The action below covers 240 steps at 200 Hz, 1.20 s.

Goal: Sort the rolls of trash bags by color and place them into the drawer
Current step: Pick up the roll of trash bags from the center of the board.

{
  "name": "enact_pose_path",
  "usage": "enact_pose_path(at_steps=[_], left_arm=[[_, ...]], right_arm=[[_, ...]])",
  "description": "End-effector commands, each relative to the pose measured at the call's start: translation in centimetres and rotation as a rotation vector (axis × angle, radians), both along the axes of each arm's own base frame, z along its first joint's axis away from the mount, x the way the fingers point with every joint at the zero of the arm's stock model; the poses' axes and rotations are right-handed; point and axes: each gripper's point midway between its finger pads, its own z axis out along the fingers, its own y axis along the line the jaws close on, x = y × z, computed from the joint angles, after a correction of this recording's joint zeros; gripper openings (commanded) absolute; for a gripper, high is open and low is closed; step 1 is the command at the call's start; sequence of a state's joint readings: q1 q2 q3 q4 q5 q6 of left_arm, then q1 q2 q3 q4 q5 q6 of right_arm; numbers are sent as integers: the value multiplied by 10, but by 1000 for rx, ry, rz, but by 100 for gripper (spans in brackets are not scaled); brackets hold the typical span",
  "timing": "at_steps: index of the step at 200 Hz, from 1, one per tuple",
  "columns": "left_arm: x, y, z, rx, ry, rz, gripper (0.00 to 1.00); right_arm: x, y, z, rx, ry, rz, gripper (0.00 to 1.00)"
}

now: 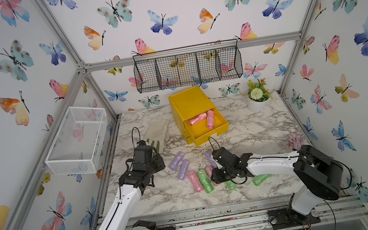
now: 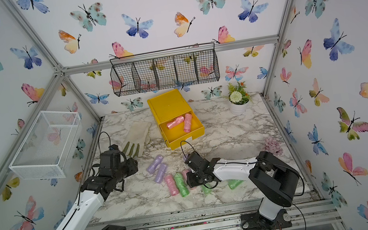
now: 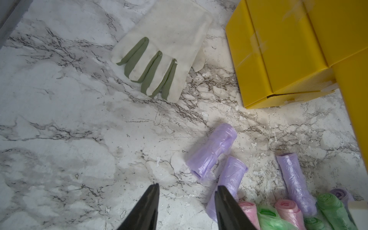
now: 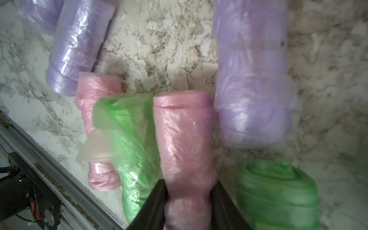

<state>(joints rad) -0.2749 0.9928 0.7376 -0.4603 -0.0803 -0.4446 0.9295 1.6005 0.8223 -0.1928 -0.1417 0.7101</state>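
Observation:
The yellow drawer (image 1: 186,106) chest stands at the back centre, its top drawer (image 1: 211,136) pulled out with two pink rolls (image 1: 198,119) inside. Several rolls of trash bags lie on the marble in front of it: purple (image 1: 177,160), pink (image 1: 194,181) and green (image 1: 204,181). My right gripper (image 4: 189,185) is down in this cluster, shut on a pink roll (image 4: 183,135) that is pinched between both fingers, with a green roll (image 4: 131,139) and a purple roll (image 4: 251,79) beside it. My left gripper (image 3: 187,187) hangs open over bare marble, next to two purple rolls (image 3: 213,149), holding nothing.
A pale glove (image 1: 157,130) lies left of the chest. A white wire basket (image 1: 77,139) hangs on the left wall and a black wire basket (image 1: 188,69) on the back wall. A potted plant (image 1: 257,99) stands back right; a pink flower (image 1: 294,141) lies at the right edge.

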Motion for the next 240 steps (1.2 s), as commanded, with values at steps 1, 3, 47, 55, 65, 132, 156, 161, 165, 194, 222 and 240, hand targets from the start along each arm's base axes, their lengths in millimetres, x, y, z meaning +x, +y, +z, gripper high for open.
enact_pose_path(at_steps=[1,3,47,55,65,132,156,161,165,194,222,240], left_arm=[[1,1,5,0,-19,-4,50],[1,1,5,0,-20,-4,50],[1,2,5,4,-20,-2,50],[1,2,5,3,-20,-2,50],[1,2,4,5,-18,-3,50],[1,2,4,7,-12,-2,50],[2,2,4,7,-12,-2,50],[2,2,4,5,-12,-1,50],[1,2,3,6,-10,-2,50],[2,2,4,5,-13,0,50],[2,2,5,4,-14,-2,50],[2,1,5,3,-15,-4,50]], right_arm=[[2,0,18,4,-41,14,37],[2,-1,19,5,-42,15,37],[-5,-12,33,-6,-57,35,35],[-7,-15,35,-12,-55,40,34],[-11,-17,37,-15,-52,50,34],[-42,-35,50,9,-6,132,34],[-48,-42,65,30,-15,142,34],[-49,-42,69,37,-20,144,34],[-50,-43,71,41,-24,146,34],[-55,-54,83,39,-47,149,34],[-60,-54,101,70,-61,183,34],[-61,-49,119,111,-90,212,34]])
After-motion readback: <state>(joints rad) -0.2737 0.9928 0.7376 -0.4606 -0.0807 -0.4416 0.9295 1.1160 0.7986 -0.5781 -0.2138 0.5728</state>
